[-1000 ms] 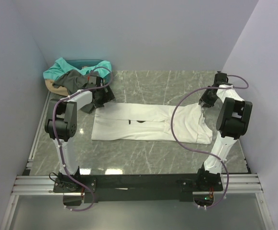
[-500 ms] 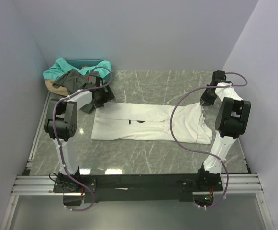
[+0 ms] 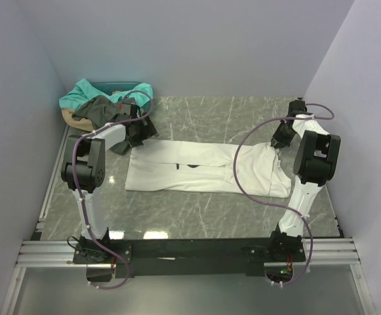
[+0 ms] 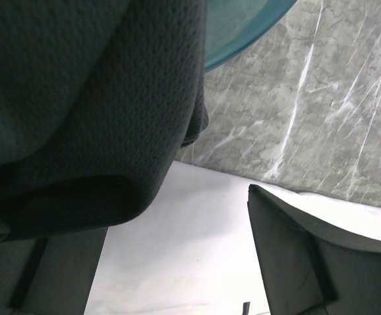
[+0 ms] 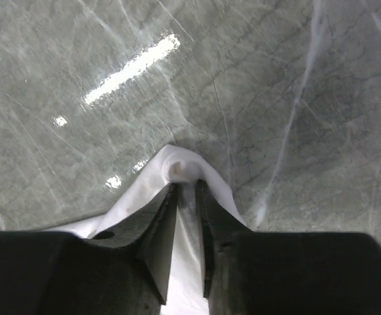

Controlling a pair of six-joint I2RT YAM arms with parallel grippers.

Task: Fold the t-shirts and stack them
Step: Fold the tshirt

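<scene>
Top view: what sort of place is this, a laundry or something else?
Probably a robotics test booth, not a laundry: plain walls box in a marble-patterned table, a left arm and right arm are bolted at its near edge, and a white t-shirt lies spread between them.

Four t-shirts are in view: one white t-shirt (image 3: 203, 169) under the right pincer (image 3: 282, 139); one dark grey t-shirt (image 3: 97, 110) just beside the left pincer (image 3: 138, 132); one teal t-shirt (image 3: 82, 92) beyond it; one tan t-shirt by the dark grey one. Two arms, each with one pincer; two purple cables (image 3: 237, 164); one teal tub (image 3: 128, 84) behind the left pincer; one marble table (image 3: 197, 210).
</scene>
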